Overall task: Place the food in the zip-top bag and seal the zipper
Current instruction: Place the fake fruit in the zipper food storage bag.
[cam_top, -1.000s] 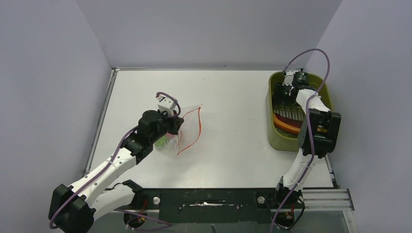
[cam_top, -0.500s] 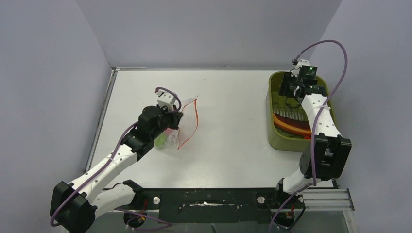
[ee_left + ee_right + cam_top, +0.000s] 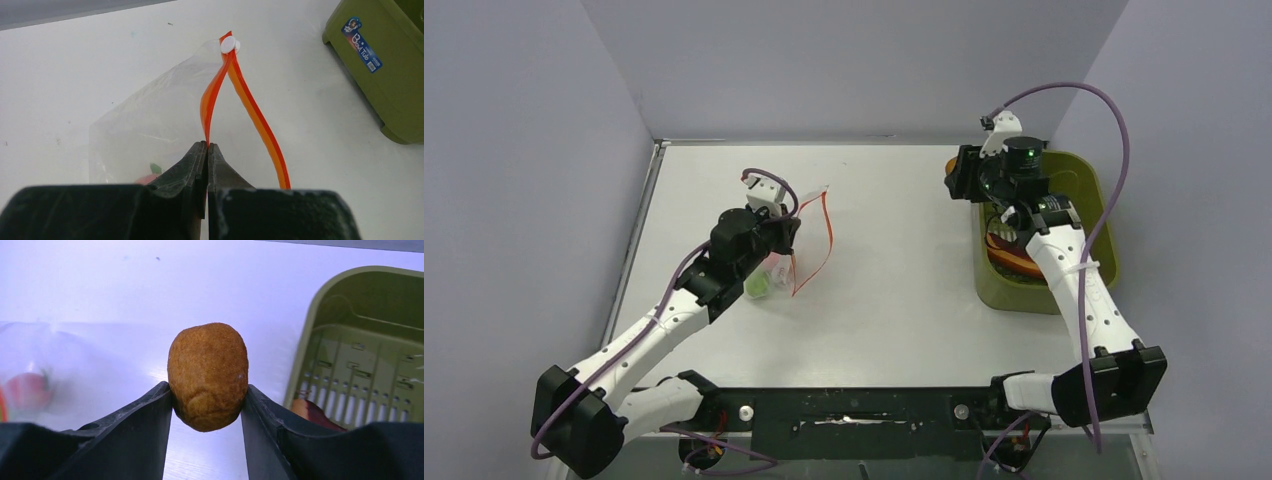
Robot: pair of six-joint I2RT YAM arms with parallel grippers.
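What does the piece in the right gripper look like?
Start at the olive-green tub on the right. By its far left corner, the right gripper clamps a rough-skinned brown egg-shaped piece. The other pieces in the tub are red and orange.

White table [image 3: 904, 300]; olive tub [image 3: 390, 85]; pouch [image 3: 150, 125], perhaps

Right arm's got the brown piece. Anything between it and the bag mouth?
Nothing visible: bare table lies between the brown piece and the zip-top bag. The left gripper pinches one zipper lip, mouth open.
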